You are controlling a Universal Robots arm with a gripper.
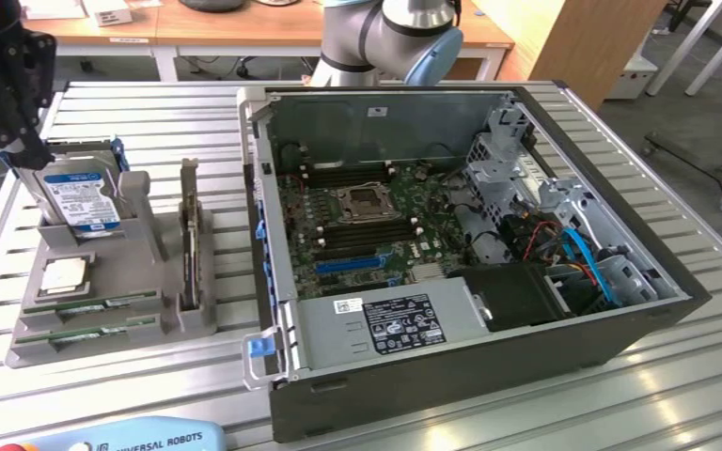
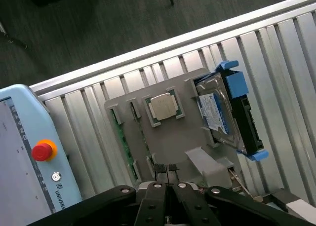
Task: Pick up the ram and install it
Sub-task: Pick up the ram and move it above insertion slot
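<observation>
**Two sticks of ram (image 1: 91,304) in the holder (image 1: 148,343), nothing in the end effector (image 2: 165,169)**

Hangs clenched above the gray holder, jaws pressed together with nothing between them. Looks down on a silver processor (image 2: 164,106) at the holder's middle and a hard drive (image 2: 224,112) standing on edge at one end. Finds the ram at the opposite end, standing on its long edge in a long slot just beside the processor, with a second green stick in the next slot, both untouched. Puts all of this on the slatted bench (image 1: 148,113), to the exterior view's left of the open computer case (image 1: 462,376), well apart from the motherboard (image 1: 317,193).

Probably weighs little and bends hardly at all, but looks fragile: thin board, small chips, exposed contacts. Seems best taken across the two long edges near mid-length, or by the short ends, clear of chips and label. Offers little edge to grip while sunk in the slot.
</observation>
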